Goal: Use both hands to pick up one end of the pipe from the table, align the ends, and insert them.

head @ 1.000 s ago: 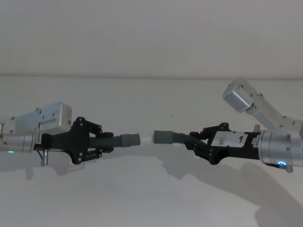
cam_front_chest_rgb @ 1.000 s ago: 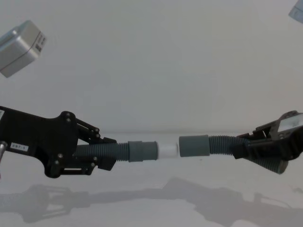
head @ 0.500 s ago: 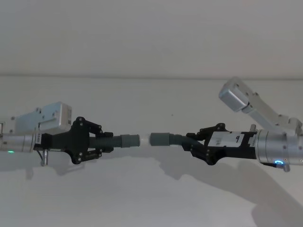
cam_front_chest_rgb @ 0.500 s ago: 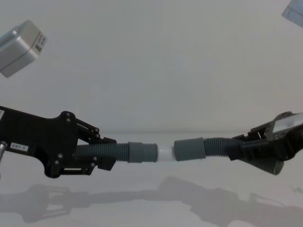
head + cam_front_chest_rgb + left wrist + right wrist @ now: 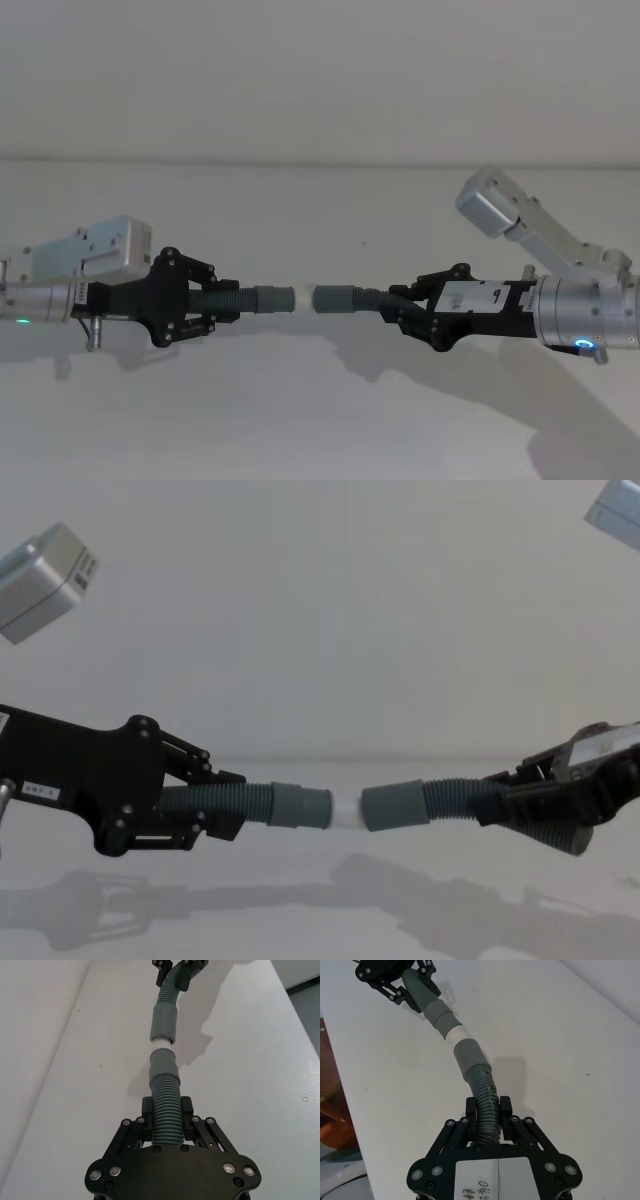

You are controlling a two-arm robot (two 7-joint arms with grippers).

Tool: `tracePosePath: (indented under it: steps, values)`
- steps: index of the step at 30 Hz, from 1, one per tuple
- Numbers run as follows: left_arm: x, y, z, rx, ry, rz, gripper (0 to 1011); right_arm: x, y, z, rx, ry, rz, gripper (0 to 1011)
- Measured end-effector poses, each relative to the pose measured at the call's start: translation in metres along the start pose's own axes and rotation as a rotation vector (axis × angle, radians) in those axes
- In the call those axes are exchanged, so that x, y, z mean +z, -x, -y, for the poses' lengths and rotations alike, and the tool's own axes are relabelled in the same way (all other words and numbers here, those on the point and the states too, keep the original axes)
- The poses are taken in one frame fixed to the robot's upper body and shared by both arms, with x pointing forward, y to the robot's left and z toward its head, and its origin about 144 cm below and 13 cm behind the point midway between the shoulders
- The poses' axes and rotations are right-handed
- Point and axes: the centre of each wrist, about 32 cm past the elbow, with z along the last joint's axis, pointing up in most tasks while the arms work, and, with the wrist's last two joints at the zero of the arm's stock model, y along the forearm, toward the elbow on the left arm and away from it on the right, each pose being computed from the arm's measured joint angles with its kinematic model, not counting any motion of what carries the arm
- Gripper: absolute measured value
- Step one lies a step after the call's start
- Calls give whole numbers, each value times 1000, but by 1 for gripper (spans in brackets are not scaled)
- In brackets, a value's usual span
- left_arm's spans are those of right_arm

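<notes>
Both hose pieces are up off the white table, held level and end to end. The left gripper comes in from the left, its black fingers pinching the ribbed body of the shorter hose piece on either side. Its smooth grey collar points to the middle, with the small white tip sticking out of it.

Over on the right, the right gripper has its fingers clamped on the ribbed part of the other hose piece (a blue ring light glows on that wrist, a small green light on the left arm). That piece's collar faces the white tip.

In the chest view the white tip meets the mouth of the right collar, with a short white band showing between the two grey collars. The left wrist view shows the same: grey, white, grey in one line, the far hose curving slightly toward its gripper. How deep the tip sits inside, I cannot tell.

Shadows of both arms lie on the table below.
</notes>
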Motion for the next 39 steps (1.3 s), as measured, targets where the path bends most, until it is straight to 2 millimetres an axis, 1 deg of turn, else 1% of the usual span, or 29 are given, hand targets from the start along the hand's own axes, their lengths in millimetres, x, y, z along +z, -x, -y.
tracePosePath:
  steps: [39]
  values:
    - [0,0,0,0,0,0,320,-3,2,-1,6,16,-15,265]
